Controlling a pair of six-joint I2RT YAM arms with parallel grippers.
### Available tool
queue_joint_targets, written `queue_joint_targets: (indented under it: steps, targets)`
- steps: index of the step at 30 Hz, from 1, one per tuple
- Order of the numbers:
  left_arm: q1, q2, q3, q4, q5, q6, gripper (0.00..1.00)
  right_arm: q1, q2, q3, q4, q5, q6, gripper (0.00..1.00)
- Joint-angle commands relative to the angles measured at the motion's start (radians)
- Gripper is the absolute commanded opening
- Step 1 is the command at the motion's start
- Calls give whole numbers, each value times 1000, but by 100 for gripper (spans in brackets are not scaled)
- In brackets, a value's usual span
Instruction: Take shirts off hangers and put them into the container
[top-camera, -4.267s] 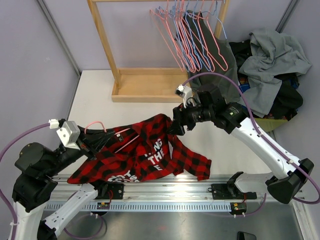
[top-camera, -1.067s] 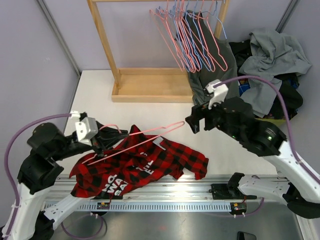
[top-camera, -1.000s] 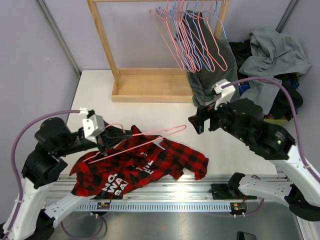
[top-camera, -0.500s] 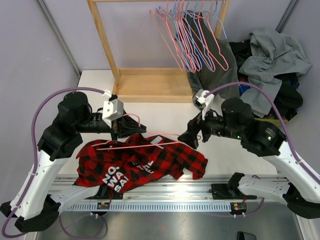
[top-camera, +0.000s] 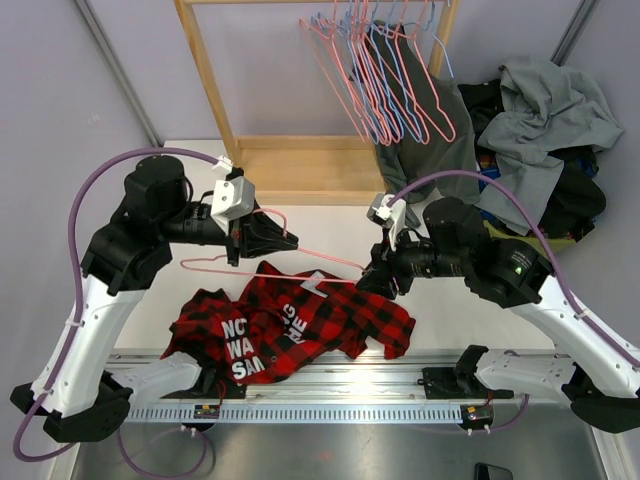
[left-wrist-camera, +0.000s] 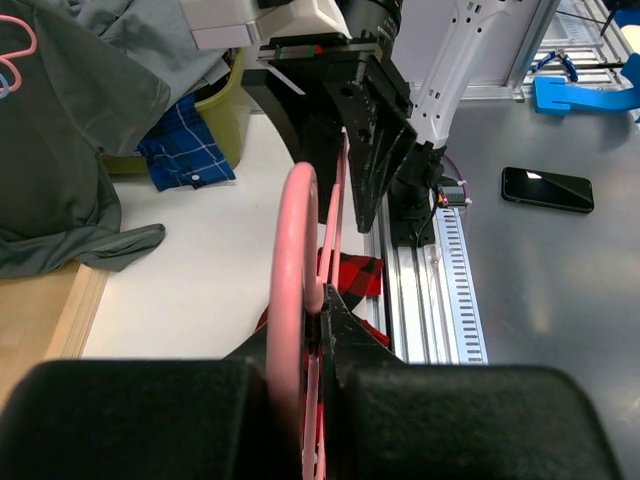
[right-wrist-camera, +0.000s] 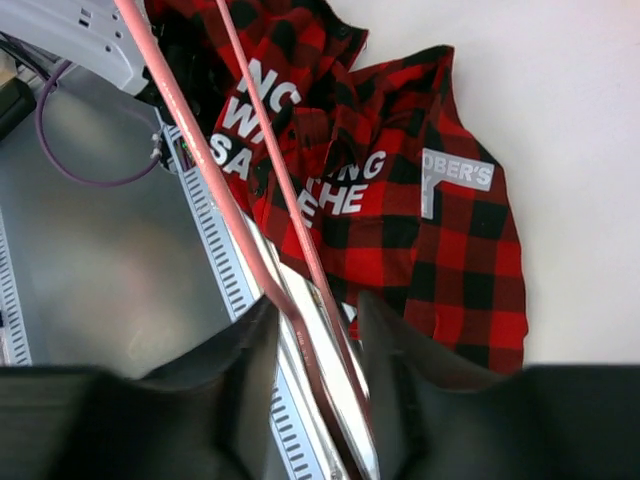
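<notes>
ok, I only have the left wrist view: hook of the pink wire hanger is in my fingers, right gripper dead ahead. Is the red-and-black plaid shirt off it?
Observer: Top view: the red-and-black plaid shirt lies crumpled on the white table. The pink wire hanger is lifted above it and looks bare.
Operator: Right clamped on the hanger?
Observer: Right wrist view: both hanger wires run between the right gripper fingers. I can't tell whether they pinch it.
Operator: Room in the bin?
Observer: Top view: the yellow-green plastic tub is heaped, with a crumpled grey shirt on top.
</notes>
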Motion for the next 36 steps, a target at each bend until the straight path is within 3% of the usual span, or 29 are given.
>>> queue_joint_targets:
  steps: [1,3,4,6,7,10,13,15,17,22,25,31,36]
  targets:
    - [13,17,47,22,27,25,0,2,-2,-6,6,-57,-1,40]
    - [18,25,57,26,25,25,0,2,-4,-14,7,-54,2,28]
    - [20,26,61,28,25,26,0,2,-4,-15,7,-53,4,17]
    - [21,30,70,32,21,22,0,2,-7,-20,9,-46,5,13]
    - [21,31,73,32,18,20,0,2,-9,-20,7,-43,8,2]
    - [21,28,77,49,-11,-3,0,2,-12,-20,12,-31,14,0]
    - [21,7,54,87,-91,-53,49,2,-10,-20,13,-12,17,0]
    - [21,-16,21,165,-219,-99,84,2,-9,-18,16,-4,19,0]
    - [21,-68,-41,222,-403,-165,96,2,-4,-14,18,11,22,0]
    - [21,-185,-164,406,-935,-291,99,4,21,0,26,87,34,0]
    - [21,-282,-213,474,-1141,-336,99,2,47,15,61,226,65,0]
    - [21,-447,-362,445,-1246,-422,99,4,157,109,222,671,134,0]
    - [21,-530,-474,344,-1262,-483,99,-1,347,262,380,825,59,0]
